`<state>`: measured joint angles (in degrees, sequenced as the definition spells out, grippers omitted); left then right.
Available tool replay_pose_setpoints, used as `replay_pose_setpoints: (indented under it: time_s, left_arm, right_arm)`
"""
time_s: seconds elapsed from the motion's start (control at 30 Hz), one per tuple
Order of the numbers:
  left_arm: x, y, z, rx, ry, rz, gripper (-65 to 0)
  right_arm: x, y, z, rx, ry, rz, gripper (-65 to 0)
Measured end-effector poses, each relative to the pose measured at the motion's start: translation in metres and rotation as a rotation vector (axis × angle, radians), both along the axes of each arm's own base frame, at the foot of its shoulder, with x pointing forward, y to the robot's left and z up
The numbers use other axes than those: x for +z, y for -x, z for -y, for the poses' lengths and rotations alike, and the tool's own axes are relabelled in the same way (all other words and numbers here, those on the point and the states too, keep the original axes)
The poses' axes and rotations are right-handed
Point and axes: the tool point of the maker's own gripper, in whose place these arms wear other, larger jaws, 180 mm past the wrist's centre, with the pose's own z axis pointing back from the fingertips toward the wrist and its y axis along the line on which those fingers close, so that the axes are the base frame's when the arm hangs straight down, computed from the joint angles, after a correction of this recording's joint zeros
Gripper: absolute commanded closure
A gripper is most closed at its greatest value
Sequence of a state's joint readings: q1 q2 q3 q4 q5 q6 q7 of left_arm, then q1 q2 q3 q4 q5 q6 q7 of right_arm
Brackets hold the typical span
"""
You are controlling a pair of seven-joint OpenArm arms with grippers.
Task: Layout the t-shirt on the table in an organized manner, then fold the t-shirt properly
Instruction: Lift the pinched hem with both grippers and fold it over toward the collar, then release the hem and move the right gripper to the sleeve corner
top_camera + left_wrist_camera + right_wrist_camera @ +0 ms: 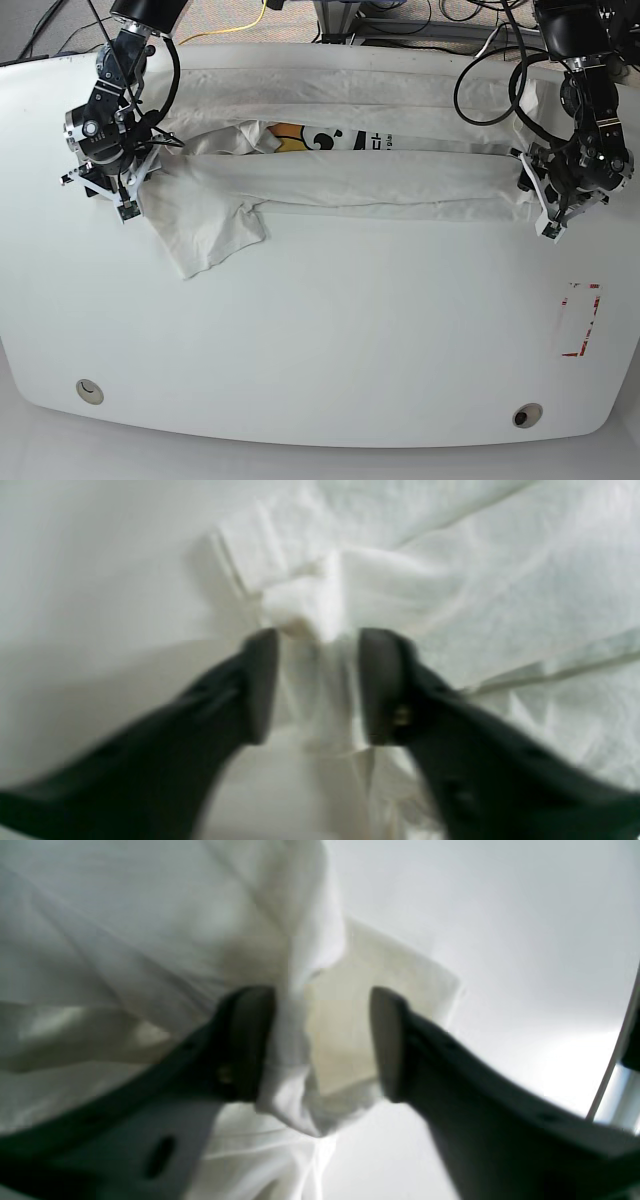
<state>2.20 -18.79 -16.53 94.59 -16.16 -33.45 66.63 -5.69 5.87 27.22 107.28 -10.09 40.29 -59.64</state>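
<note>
1. The white t-shirt (340, 180) lies stretched in a long folded band across the far half of the glossy white bench (320, 340), running from the left arm's side on the scene's right to the right arm's side on the scene's left.
2. A strip of its coloured print (320, 140) shows along the far fold, and one sleeve (205, 235) spreads toward the near left.
3. The left end effector (317, 685) sits at the shirt's right end; its dark fingers (260, 685) stand apart with a bunched tuck of fabric between them, not pinched.
4. The right end effector (322, 1042) sits at the shirt's left end; its fingers (250, 1040) are likewise parted, with a hanging fold of cloth in the gap, touching one finger only.
5. A red-outlined rectangle mark (580, 320) lies on the bench near the right edge, well apart from the shirt.
6. Two small round holes (527, 414) sit along the near edge.
</note>
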Motion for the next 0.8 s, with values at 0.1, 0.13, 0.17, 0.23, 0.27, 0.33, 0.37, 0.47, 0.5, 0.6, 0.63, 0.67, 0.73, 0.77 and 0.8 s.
replay_pose_setpoints:
  time_s: [0.1, 0.13, 0.17, 0.23, 0.27, 0.33, 0.37, 0.47, 0.5, 0.6, 0.63, 0.67, 0.73, 0.77, 0.8]
  left_arm:
    - [0.0, 0.0, -0.001, 0.001, -0.006, -0.001, -49.4]
    - [0.0, 0.0, -0.001, 0.001, -0.005, -0.001, -49.9]
    - [0.0, 0.0, -0.001, 0.001, -0.005, -0.001, -49.9]
    - [0.001, -0.001, 0.0, 0.0, -0.004, 0.003, -49.9]
    - [0.002, -0.001, 0.0, -0.002, -0.007, 0.006, -49.9]
    - [0.008, -0.004, 0.001, -0.009, -0.014, 0.024, -50.0]
    - [0.013, -0.006, 0.002, -0.015, -0.019, 0.039, -50.0]
    - [0.031, -0.013, 0.004, -0.036, -0.042, 0.093, -50.0]
    - [0.036, -0.015, 0.006, -0.043, -0.045, 0.111, -50.0]
    - [0.048, -0.019, 0.007, -0.056, -0.061, 0.148, -50.0]
    - [0.051, -0.02, 0.008, -0.059, -0.067, 0.158, -50.0]
    - [0.054, -0.022, 0.009, -0.063, -0.067, 0.167, -50.0]
    - [0.059, -0.025, 0.011, -0.067, -0.065, 0.181, -50.0]
    - [0.061, -0.027, 0.01, -0.066, -0.066, 0.187, -50.0]
    - [0.064, -0.03, 0.01, -0.065, -0.068, 0.198, -50.0]
  right_arm:
    - [0.007, 0.001, 0.004, -0.02, -0.006, 0.027, -65.0]
    - [0.013, 0.001, 0.009, -0.033, 0.001, 0.044, -65.0]
    - [0.018, 0.001, 0.012, -0.039, 0.013, 0.056, -65.0]
    - [0.026, 0.001, 0.019, -0.054, 0.042, 0.072, -65.0]
    - [0.03, 0.0, 0.022, -0.061, 0.056, 0.079, -65.0]
    - [0.035, -0.003, 0.021, -0.055, 0.062, 0.094, -65.0]
    - [0.037, -0.006, 0.019, -0.049, 0.058, 0.104, -65.0]
    - [0.043, -0.02, 0.008, -0.034, 0.01, 0.143, -65.0]
    - [0.046, -0.028, 0.002, -0.029, -0.023, 0.17, -65.0]
    - [0.049, -0.046, -0.011, -0.019, -0.095, 0.216, -65.0]
    - [0.048, -0.051, -0.013, -0.016, -0.112, 0.22, -65.0]
    - [0.045, -0.057, -0.015, -0.022, -0.13, 0.218, -65.0]
    - [0.039, -0.065, -0.017, -0.029, -0.162, 0.207, -65.0]
    - [0.032, -0.07, -0.018, -0.036, -0.184, 0.191, -65.0]
    - [0.025, -0.074, -0.02, -0.041, -0.203, 0.174, -65.0]
